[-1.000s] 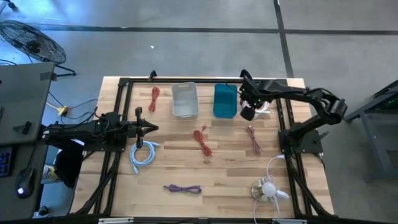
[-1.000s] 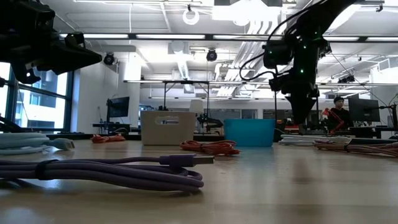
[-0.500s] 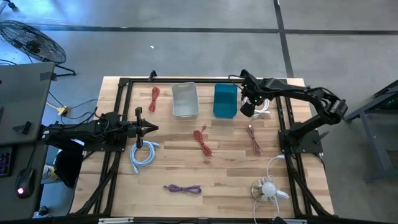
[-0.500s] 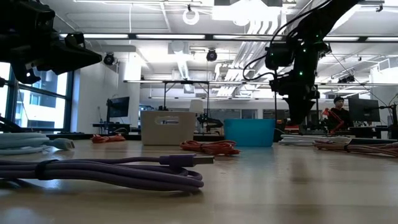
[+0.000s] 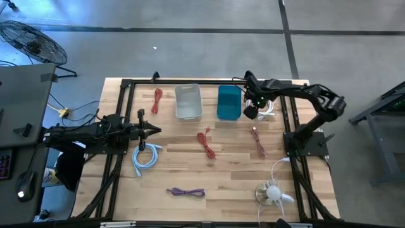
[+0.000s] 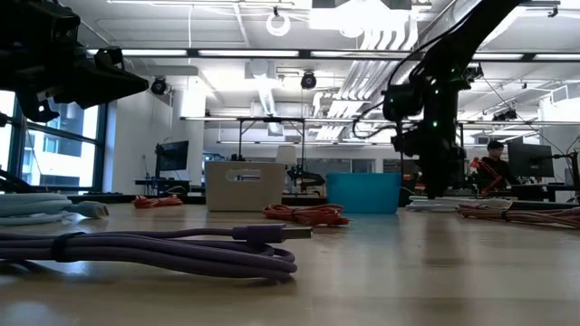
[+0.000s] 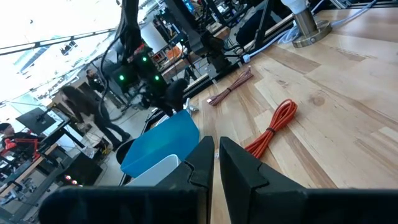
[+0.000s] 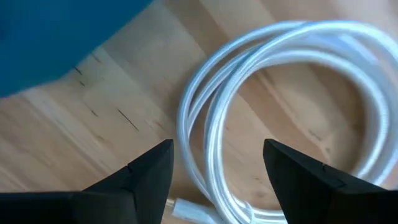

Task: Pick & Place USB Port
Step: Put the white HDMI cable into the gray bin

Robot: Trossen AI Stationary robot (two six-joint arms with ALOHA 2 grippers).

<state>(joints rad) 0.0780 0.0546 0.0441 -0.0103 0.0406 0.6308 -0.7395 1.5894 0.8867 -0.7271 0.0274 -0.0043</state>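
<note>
- Tabletop, pale wooden planks: under the fingers of both grippers.
- Frame, black metal rails: edges the tabletop.
- Small white device on a round base: on the tabletop, well apart from the fingers of the right gripper.
- Floor fan, round, black wire cage: on the grey floor, well behind the fingers of the left gripper.
- Computer mouse, dark: on a side desk, well to the left of the left fingers.
- Person: seated in the room beyond.

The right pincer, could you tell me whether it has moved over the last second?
Yes. The right pincer, open, has shifted slightly down beside the blue bin, above the white cable.
</note>
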